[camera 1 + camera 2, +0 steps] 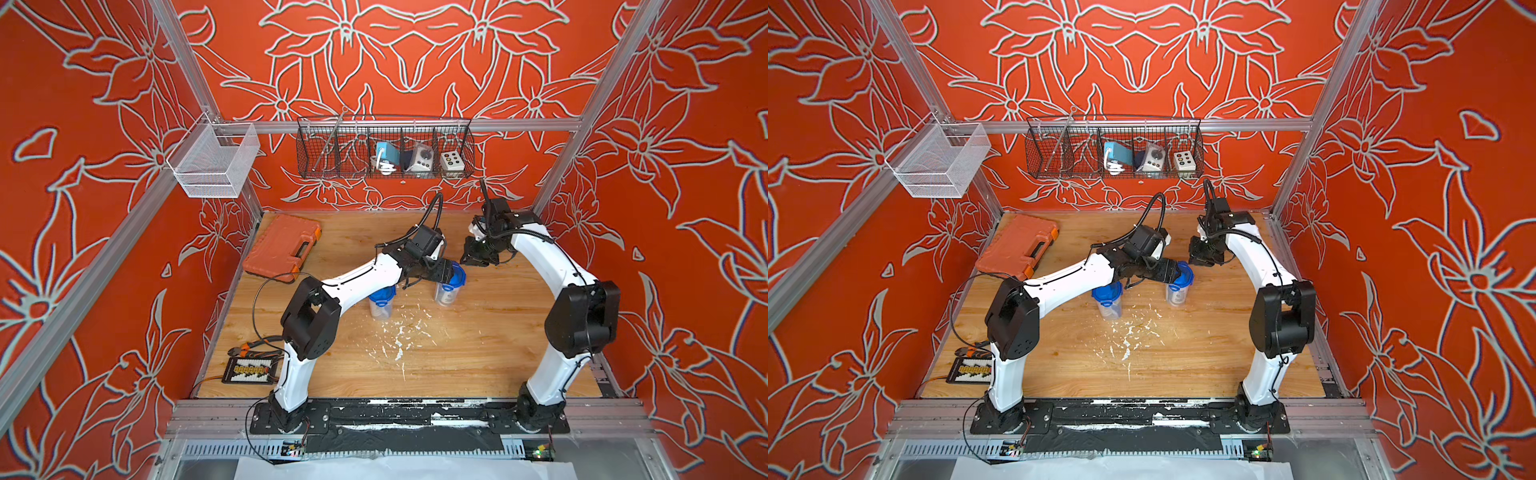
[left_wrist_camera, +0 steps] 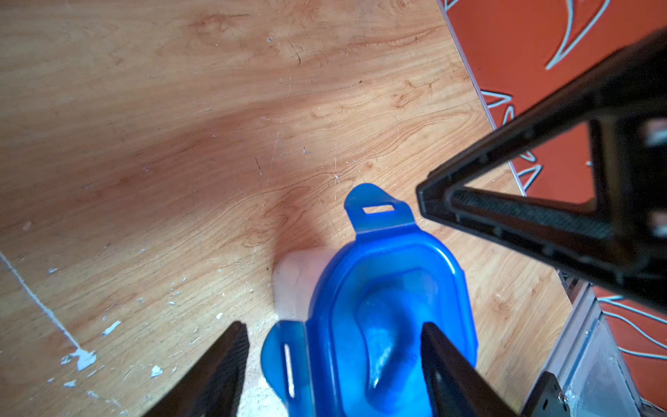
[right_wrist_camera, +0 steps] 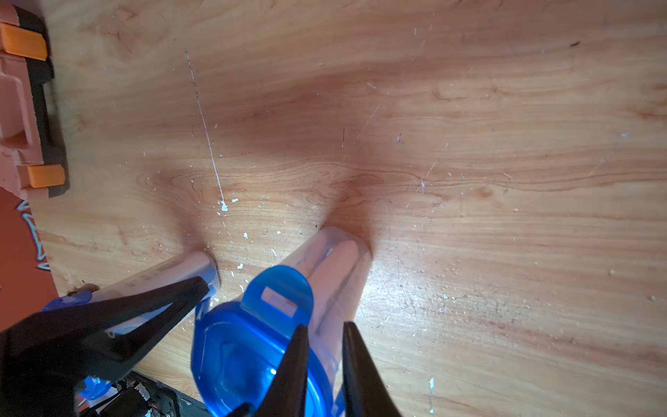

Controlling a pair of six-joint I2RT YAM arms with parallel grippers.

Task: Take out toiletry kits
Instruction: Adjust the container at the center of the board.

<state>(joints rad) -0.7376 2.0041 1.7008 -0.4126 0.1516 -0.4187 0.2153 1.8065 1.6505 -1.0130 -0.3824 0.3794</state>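
Note:
Two clear jars with blue lids stand mid-table: one [image 1: 381,303] partly under my left forearm, the other [image 1: 448,291] further right. The toiletry kits are inside; only pale tube shapes [image 3: 335,263] show through the right jar's wall. My left gripper [image 2: 332,325] hangs open over that jar's lid [image 2: 389,289], one finger clear of an upturned tab [image 2: 285,361]. My right gripper [image 3: 325,325] is closed to a narrow gap just short of the lid's rim [image 3: 245,346], beside another upturned tab [image 3: 278,296]. In both top views the two grippers are near this jar [image 1: 1177,293].
An orange tool case [image 1: 282,247] lies at the back left. Pliers and a small board [image 1: 249,365] sit near the left arm's base. A black wire basket [image 1: 384,147] and a white mesh basket [image 1: 214,160] hang above. White flecks [image 1: 399,332] dot the wooden table.

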